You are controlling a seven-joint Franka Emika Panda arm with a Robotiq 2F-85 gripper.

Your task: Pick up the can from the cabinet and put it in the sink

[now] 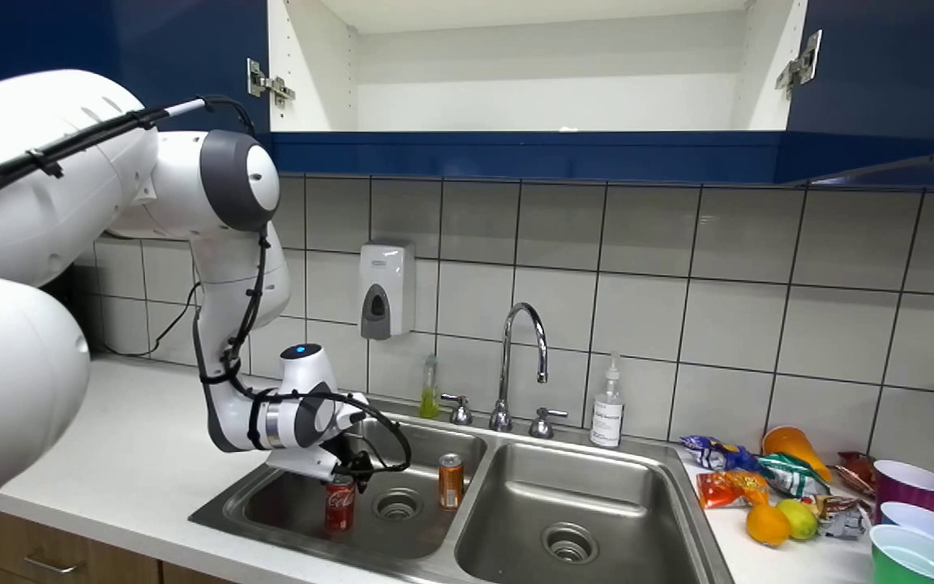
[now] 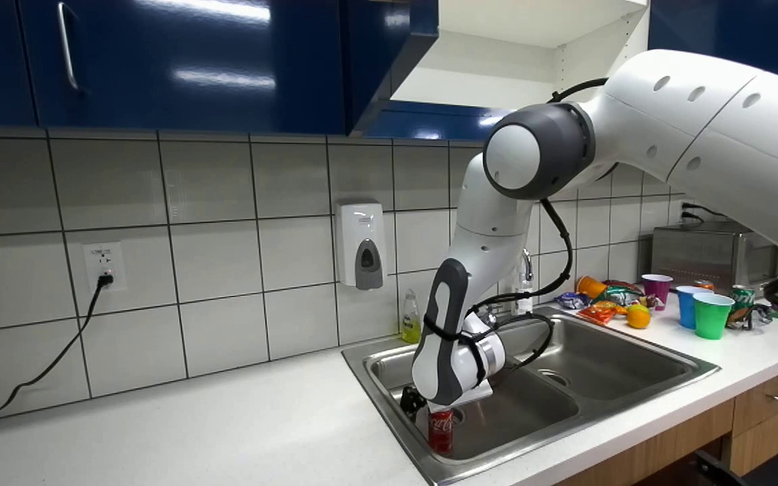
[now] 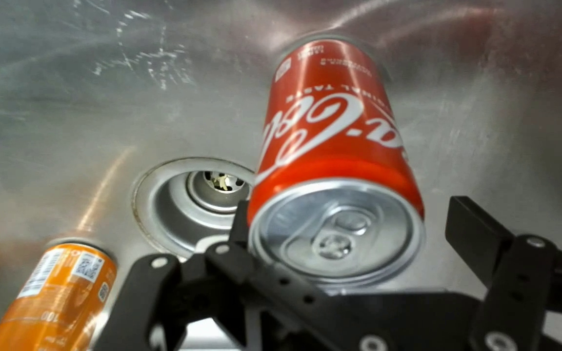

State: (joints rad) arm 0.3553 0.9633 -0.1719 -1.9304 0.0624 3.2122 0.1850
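A red Coca-Cola can [image 1: 340, 504] stands upright in the left basin of the steel sink [image 1: 472, 503]. It also shows in an exterior view [image 2: 440, 432] and in the wrist view [image 3: 330, 117]. My gripper [image 3: 359, 231] is open around the can's top. One finger is close against the can's left side in the wrist view; whether it touches I cannot tell. The other finger is apart from the can, with a gap. An orange can [image 1: 450, 483] stands in the same basin, also in the wrist view [image 3: 56, 302]. The cabinet [image 1: 556, 77] above is open; no can shows inside.
A faucet [image 1: 506, 365] rises behind the basins, with a soap bottle [image 1: 429, 389] and a sanitizer bottle [image 1: 607, 410] beside it. Right of the sink lie snack bags [image 1: 730, 489], an orange [image 1: 767, 525] and cups [image 1: 917, 556]. A basin divider stands right of the orange can.
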